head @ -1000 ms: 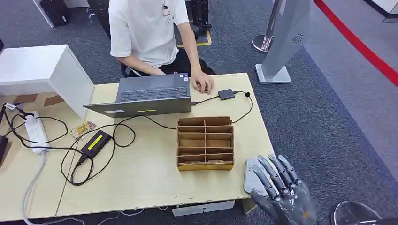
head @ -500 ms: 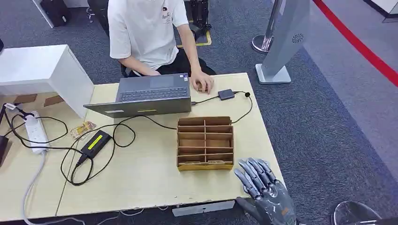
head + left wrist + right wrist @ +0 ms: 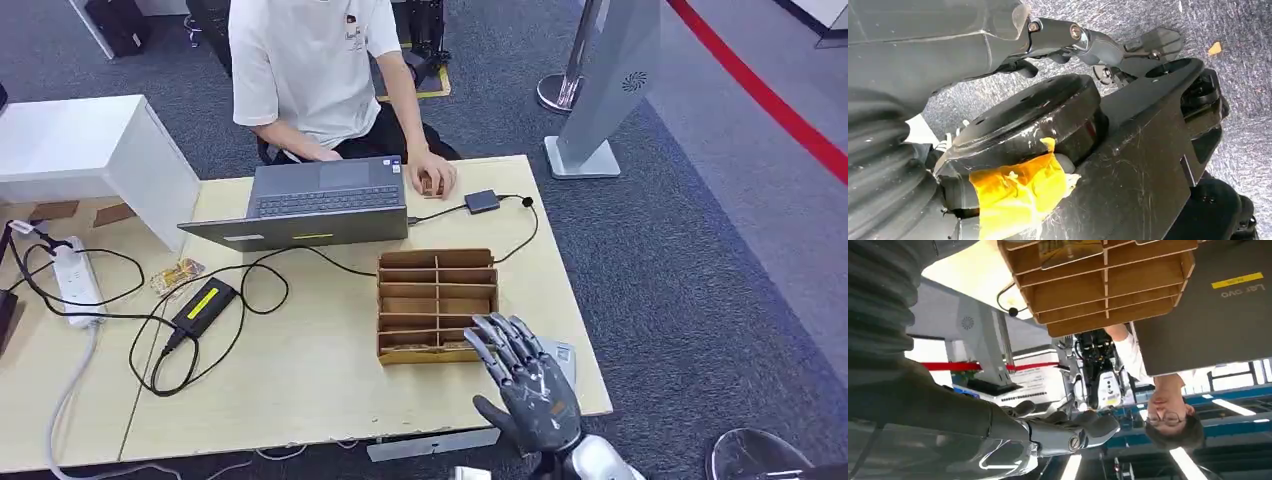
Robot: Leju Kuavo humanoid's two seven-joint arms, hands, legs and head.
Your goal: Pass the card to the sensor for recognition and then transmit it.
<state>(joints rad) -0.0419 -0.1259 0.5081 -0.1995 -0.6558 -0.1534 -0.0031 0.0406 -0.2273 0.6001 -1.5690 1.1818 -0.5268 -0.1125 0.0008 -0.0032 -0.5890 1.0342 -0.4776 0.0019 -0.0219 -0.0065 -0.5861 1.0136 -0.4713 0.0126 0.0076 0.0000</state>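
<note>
Card slots in the brown cardboard divider box point(image 3: 437, 304) are sitting just ahead of the right hand point(image 3: 527, 385), which is hovering with fingers spread, grasping nothing. A grey flat pad point(image 3: 562, 358) is peeking out beside that hand, near the pale wooden table's point(image 3: 300, 390) right edge. Bare tabletop is lying left of the box.

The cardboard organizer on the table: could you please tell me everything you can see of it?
The cardboard organizer is a brown, open-topped box split by thin dividers into two columns of narrow slots. It looks like plain corrugated card. It sits flat on the pale wooden table, near the right edge, in front of the laptop. A black cable runs just behind it. Something flat lies in the nearest slots. The right robot hand hovers at its near right corner; contact cannot be told.
</note>
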